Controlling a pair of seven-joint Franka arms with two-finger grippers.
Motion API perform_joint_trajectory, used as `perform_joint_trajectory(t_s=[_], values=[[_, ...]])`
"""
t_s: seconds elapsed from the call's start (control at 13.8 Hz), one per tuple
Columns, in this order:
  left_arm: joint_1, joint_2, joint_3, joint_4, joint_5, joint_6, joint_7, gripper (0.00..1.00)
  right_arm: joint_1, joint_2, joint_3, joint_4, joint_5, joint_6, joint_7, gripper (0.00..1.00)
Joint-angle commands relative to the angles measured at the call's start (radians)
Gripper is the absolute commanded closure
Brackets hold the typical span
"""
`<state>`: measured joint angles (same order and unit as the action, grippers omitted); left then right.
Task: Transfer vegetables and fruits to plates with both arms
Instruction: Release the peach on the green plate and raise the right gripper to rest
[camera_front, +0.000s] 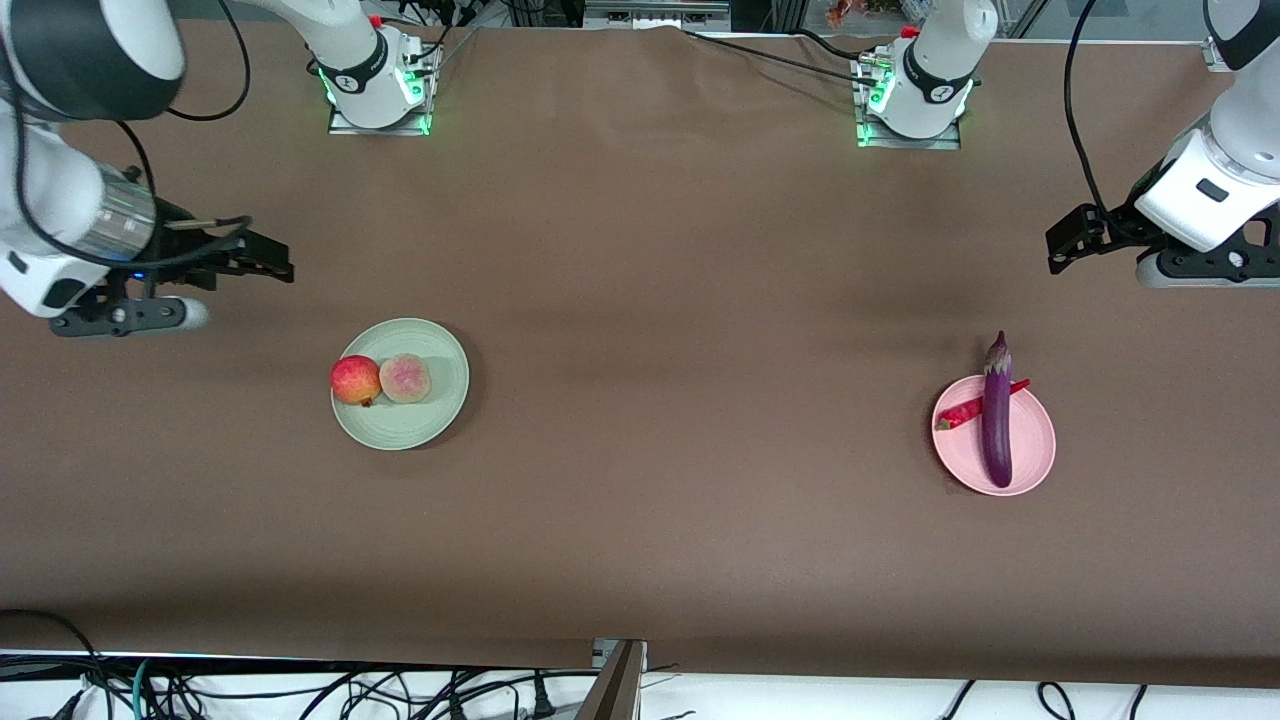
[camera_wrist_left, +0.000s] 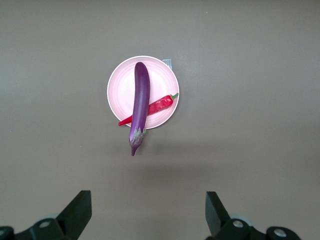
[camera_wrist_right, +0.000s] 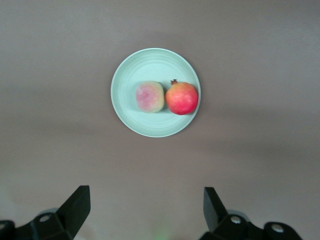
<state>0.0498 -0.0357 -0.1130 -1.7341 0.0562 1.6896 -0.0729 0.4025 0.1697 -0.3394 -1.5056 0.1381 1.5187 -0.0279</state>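
We see the pale green plate lying on the brown surface toward the right arm's end, with both fruits on it. The bright red fruit sits at the plate's rim and touches the paler peach-like fruit, which lies closer to the plate's middle. Toward the left arm's end lies the pink plate, well apart from the green one. On it the purple eggplant lies lengthwise, its stem cap reaching out past the rim (on the side away from the front camera). The red chili pepper lies crosswise under the eggplant, and one tip of it pokes just over the plate's edge.

We find the right gripper hanging over bare surface at the right arm's end, jaws spread wide and holding nothing; its wrist view looks down on the green plate. The left gripper hangs over bare surface at the left arm's end, jaws likewise wide apart and empty, its wrist view looking down on the pink plate.
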Motion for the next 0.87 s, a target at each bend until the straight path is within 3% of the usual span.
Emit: perform_joint_trajectory(t_s=[0.0, 0.07, 0.8], values=[[0.012, -0.012, -0.011, -0.008, -0.006, -0.005, 0.004, 0.0, -0.238, -0.088, 0.271, -0.07, -0.064, 0.006, -0.006, 0.0], [0.013, -0.012, -0.011, -0.008, -0.006, -0.005, 0.002, 0.0, -0.276, -0.113, 0.313, -0.1, -0.072, 0.02, -0.004, 0.0], [0.012, -0.006, -0.011, -0.008, -0.006, -0.002, 0.002, 0.0, -0.254, -0.116, 0.321, -0.073, -0.123, 0.021, -0.001, 0.0]])
